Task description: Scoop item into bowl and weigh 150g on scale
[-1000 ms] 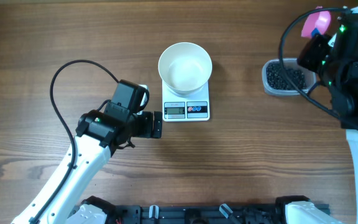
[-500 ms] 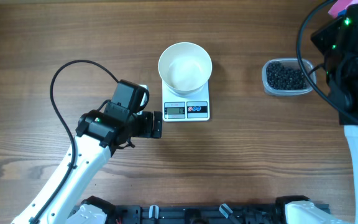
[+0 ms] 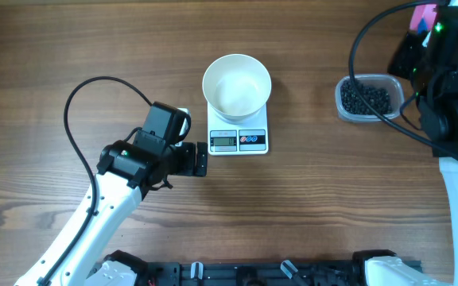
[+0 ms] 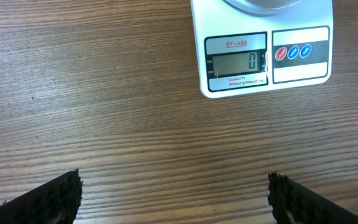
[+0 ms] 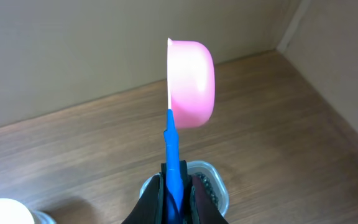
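I had the right end effector [image 5: 173,186] clenched on the blue handle of the scoop [image 5: 191,81]. Its pink cup stood on edge with the mouth turned sideways, so I could not see inside it. The left end effector [image 4: 174,193] sat released, fingers wide, at 8 o'clock of the scale [image 4: 261,62], holding nothing. The grains [image 3: 364,98] lay in the clear tub [image 3: 342,102] at 3 o'clock of the scale, with the scoop off toward the tub's 1 o'clock. The bowl [image 3: 237,89] stood on the scale looking empty, and the display showed zero.

I judged the step in hand to be the dip into the tub. To do it well I would roll the wrist to turn the cup's mouth down and forward. I would enter the heap at a shallow angle, then level the cup before lifting so nothing rolled off. The tub looked light and might slide, so I would press gently. Then I would carry toward 9 o'clock slowly and tip over the bowl's centre.

The counter [image 3: 70,48] was brown wood grain. Beyond it a plain beige wall [image 5: 73,50] met a second wall at a pale corner strip.
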Tool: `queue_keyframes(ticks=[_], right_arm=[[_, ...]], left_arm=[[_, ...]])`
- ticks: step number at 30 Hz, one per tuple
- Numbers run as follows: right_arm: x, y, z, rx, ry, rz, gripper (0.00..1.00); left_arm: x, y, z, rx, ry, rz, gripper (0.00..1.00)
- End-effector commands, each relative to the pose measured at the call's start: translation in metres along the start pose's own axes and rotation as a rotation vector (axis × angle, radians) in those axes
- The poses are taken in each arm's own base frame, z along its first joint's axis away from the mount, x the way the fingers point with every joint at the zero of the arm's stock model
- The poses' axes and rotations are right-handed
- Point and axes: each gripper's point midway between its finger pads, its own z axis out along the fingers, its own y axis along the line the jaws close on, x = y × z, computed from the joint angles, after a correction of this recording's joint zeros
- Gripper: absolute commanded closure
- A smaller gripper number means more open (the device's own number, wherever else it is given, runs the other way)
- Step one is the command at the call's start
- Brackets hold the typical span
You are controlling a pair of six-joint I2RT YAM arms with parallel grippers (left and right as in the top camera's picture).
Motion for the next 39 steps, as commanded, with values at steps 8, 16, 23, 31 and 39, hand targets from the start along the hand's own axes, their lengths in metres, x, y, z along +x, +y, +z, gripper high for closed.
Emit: queue_keyframes(ticks=[8, 16, 23, 31, 39], right_arm=[[-0.007, 0.013, -0.002, -0.072, -0.016, -0.009, 0.96], [-0.008, 0.022, -0.003, -0.123, -0.018, -0.03, 0.96], [-0.002, 0.021, -0.002, -0.118, 0.005, -0.04, 0.96], [0.017, 0.017, -0.003, -0.108, 0.08, -0.098, 0.96], [0.008, 0.019, -0.002, -0.114, 0.047, -0.084, 0.96]], left_arm=[[0.003, 0.002, 0.002, -0.01, 0.003, -0.006, 0.0], [-0.016, -0.006, 0.001, 0.023, -0.071, -0.007, 0.0], [0.004, -0.061, -0.019, 0.336, 0.017, -0.025, 0.0], [-0.001, -0.063, -0.078, 0.181, -0.293, -0.03, 0.0], [-0.027, -0.065, -0.065, -0.046, -0.143, 0.053, 0.0]])
